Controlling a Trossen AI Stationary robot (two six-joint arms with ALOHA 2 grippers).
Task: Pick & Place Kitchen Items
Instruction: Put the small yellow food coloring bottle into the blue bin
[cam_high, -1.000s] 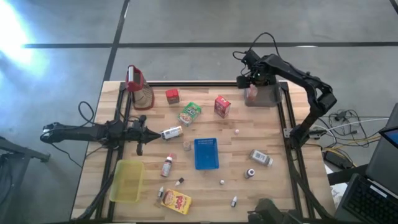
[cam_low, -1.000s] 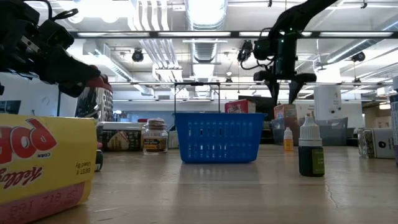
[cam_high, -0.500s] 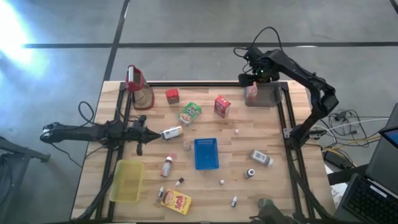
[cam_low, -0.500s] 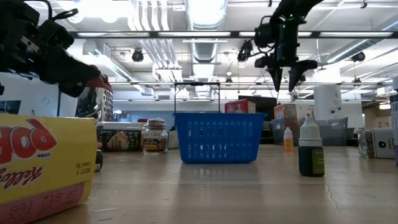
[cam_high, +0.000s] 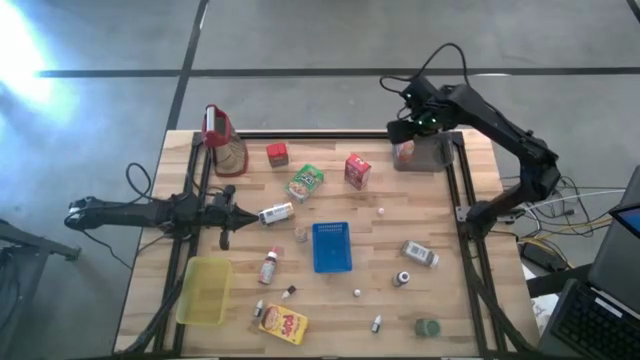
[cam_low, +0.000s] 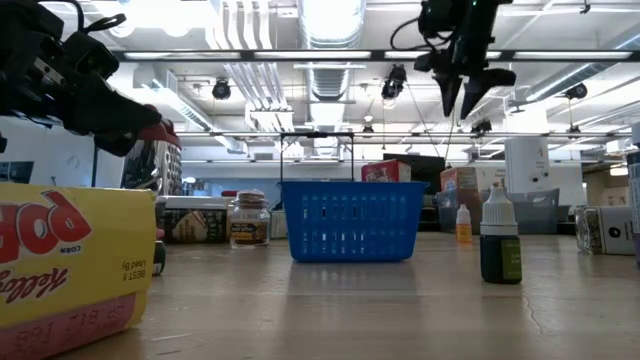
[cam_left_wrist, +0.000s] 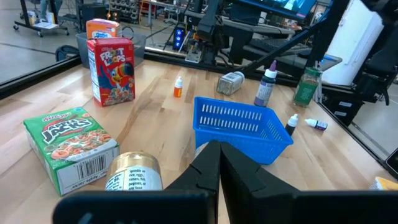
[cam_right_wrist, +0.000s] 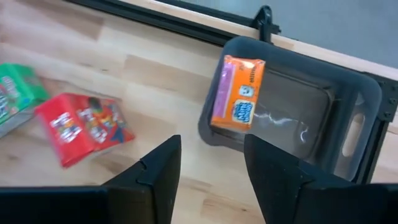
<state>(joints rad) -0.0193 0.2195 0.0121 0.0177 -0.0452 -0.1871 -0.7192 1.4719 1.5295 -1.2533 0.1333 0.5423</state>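
Note:
My right gripper (cam_high: 404, 128) (cam_low: 462, 100) hangs open high over the table's far right corner, with nothing between its fingers (cam_right_wrist: 158, 171). Under it an orange packet (cam_right_wrist: 239, 93) (cam_high: 403, 150) lies flat in one end of a grey bin (cam_right_wrist: 298, 134) (cam_high: 428, 153). On the table left of the bin lie a red carton (cam_high: 357, 170) (cam_right_wrist: 84, 127) and a green carton (cam_high: 305, 182). My left gripper (cam_high: 232, 212) (cam_left_wrist: 217, 158) waits shut, level and low at the table's left side, pointing at a small tin (cam_left_wrist: 130, 177) (cam_high: 276, 213).
A blue basket (cam_high: 331, 246) stands mid-table and a yellow tray (cam_high: 203, 290) at the near left. A clear jug with a red top (cam_high: 222, 142) is at the far left. A yellow carton (cam_high: 283, 323), small bottles (cam_high: 268, 266) and a green jar are scattered across the near half.
My right gripper has risen well clear of the grey bin and drifted slightly toward the table's right edge, its fingers staying apart. The orange packet lies still in the bin.

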